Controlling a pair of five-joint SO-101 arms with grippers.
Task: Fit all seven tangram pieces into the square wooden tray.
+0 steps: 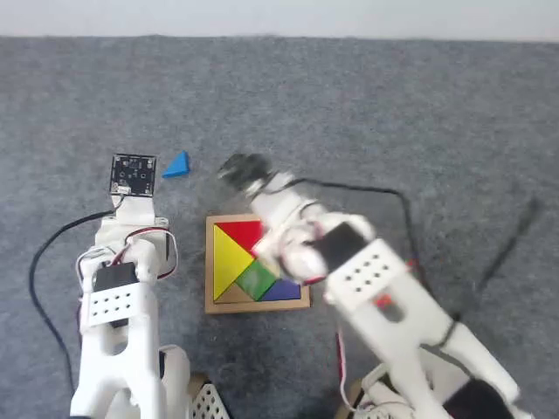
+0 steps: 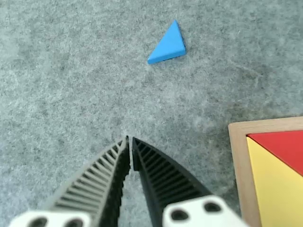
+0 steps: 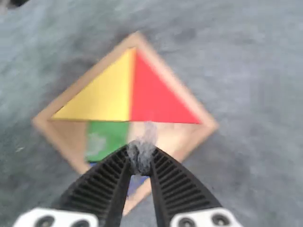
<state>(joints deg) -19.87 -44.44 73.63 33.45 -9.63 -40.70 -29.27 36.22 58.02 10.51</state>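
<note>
l claw (image 2: 129, 142) pinched closed nr blue triangle (image 2: 166, 45), r claw (image 3: 140, 158) closed over tray (image 3: 177, 137)

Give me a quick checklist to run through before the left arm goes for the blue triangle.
1. Blue triangle lying free on the carpet, outside the wooden tray: ok.
2. Left gripper open for a grasp: not ok, it is shut.
3. Carpet between left gripper and triangle bare: ok.
4. Bare wood showing in the tray: ok.
5. Right gripper away from the tray: not ok, it hangs over it.
6. Empty gap fits the triangle: cannot tell.
</note>
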